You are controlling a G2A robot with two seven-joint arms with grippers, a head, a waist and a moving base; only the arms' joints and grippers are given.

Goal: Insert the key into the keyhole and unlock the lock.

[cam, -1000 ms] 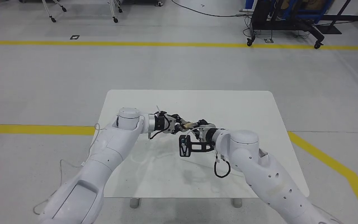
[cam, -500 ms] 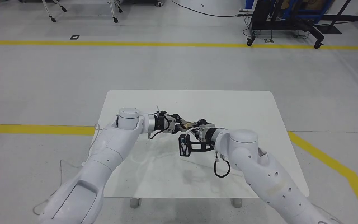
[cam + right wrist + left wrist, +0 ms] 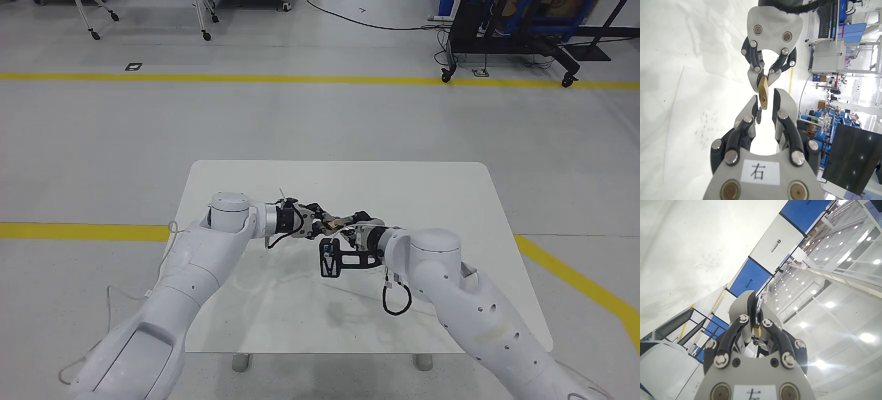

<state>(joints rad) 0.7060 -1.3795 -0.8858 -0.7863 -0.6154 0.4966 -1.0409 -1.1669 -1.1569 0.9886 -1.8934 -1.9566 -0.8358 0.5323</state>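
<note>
A small brass padlock (image 3: 763, 91) hangs in the air above the white table (image 3: 450, 190), and my left gripper (image 3: 763, 81) is shut on its upper part. The silver shackle (image 3: 760, 306) sticks out between the left fingers (image 3: 742, 306). A silver key (image 3: 759, 113) is in the keyhole at the lock's lower end. My right gripper (image 3: 765, 100) is open around the key and the lock's base, with the key's head lying against one finger (image 3: 751, 109). In the top view both grippers meet at the padlock (image 3: 342, 221) over the table's middle.
The tabletop below the grippers is bare, with faint marks (image 3: 706, 125). Its edges lie well clear of the lock on all sides. Yellow floor lines (image 3: 300, 77) and wheeled racks (image 3: 510, 40) stand far off behind the table.
The right arm's elbow has shifted very slightly toward the left arm. Both grippers and the padlock stay where they were.
</note>
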